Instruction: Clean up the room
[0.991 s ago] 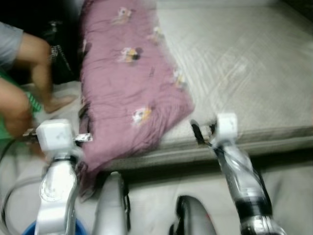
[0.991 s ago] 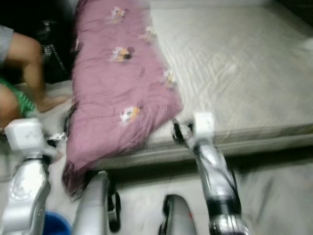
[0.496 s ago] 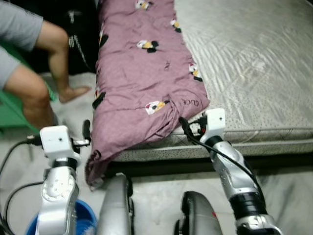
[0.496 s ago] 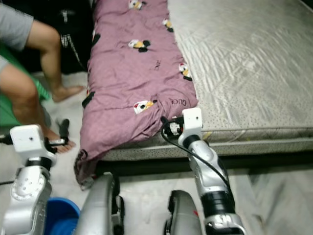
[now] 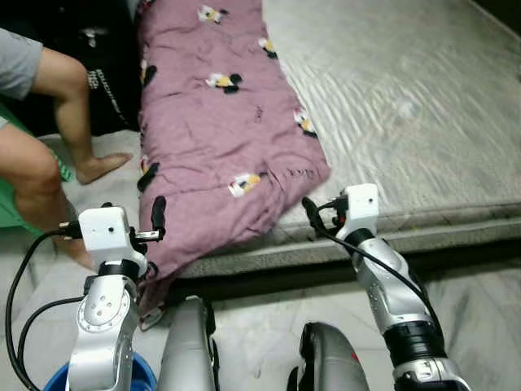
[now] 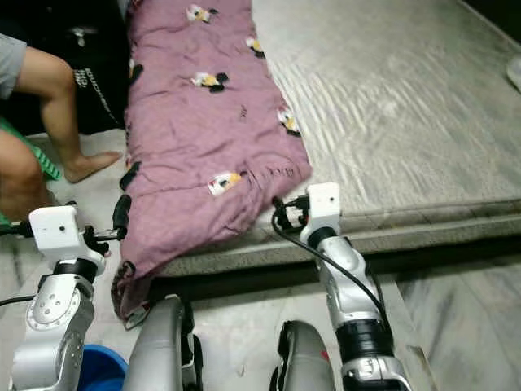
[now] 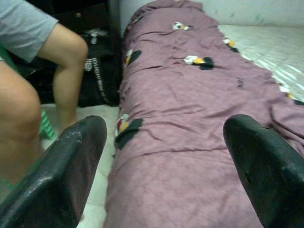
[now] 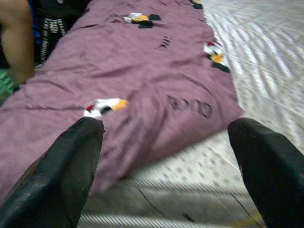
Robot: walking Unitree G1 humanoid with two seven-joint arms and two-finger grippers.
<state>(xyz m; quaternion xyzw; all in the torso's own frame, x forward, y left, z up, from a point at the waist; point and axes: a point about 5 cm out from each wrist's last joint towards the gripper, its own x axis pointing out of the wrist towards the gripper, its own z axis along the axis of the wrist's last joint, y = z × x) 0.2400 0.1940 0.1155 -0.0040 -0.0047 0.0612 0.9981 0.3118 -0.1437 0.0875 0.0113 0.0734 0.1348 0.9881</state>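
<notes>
Both arms reach for the purple blanket (image 5: 220,130) draped along the mattress (image 5: 407,98) at eleven o'clock — left gripper (image 7: 161,161) and right gripper (image 8: 166,156) spread wide, empty. Best approach: pinch the near hanging edge, clear of the person's leg (image 5: 77,122).

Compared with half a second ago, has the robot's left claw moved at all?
Yes. The left gripper has shifted toward the purple blanket: it stood apart from the hanging edge, and now overlaps that edge.
</notes>
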